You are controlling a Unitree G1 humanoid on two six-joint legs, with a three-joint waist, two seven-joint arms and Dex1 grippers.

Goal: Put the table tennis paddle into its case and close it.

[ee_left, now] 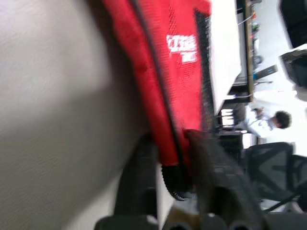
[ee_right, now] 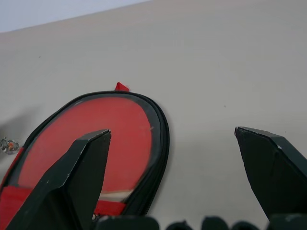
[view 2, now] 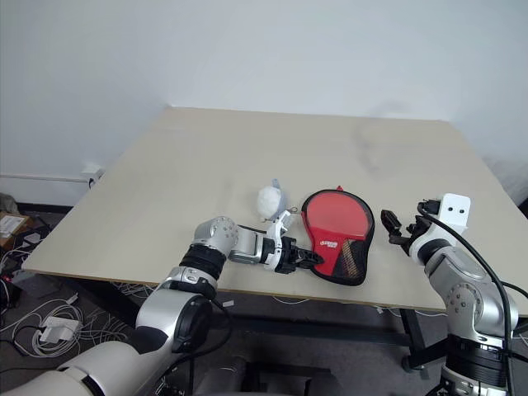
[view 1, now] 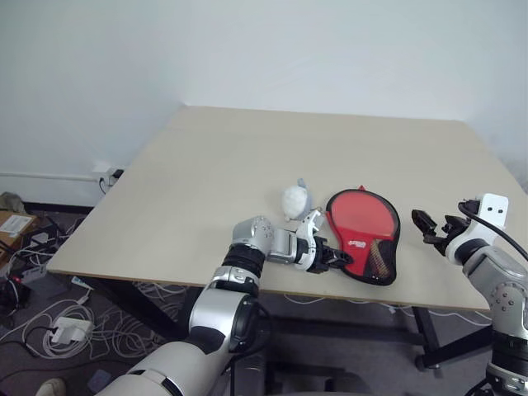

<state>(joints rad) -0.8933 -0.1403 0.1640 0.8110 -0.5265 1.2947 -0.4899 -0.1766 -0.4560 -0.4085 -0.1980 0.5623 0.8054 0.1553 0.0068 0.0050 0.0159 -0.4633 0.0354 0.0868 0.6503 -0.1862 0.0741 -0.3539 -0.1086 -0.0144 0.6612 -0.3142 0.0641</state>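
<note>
Beige table (view 1: 247,157) against a white wall; the case (view 1: 363,235) lies near the front edge at about 5 o'clock, the paddle (ee_right: 96,139) inside it, red face showing. Left gripper (view 1: 328,254) has pinched shut on the case's near flap; right gripper (view 1: 435,228) hangs w/ fingers spread at 3 o'clock, just beside the case. White lump (view 1: 295,199) sits at 11 o'clock of it. Risk — thin fabric slips from the pinch, or the pull drags the whole case off the edge.

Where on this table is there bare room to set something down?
The whole far half of the table behind the case is bare, as is the left side beyond the white lump. The near edge is crowded: left gripper shut on the case, right gripper open beside it.
</note>
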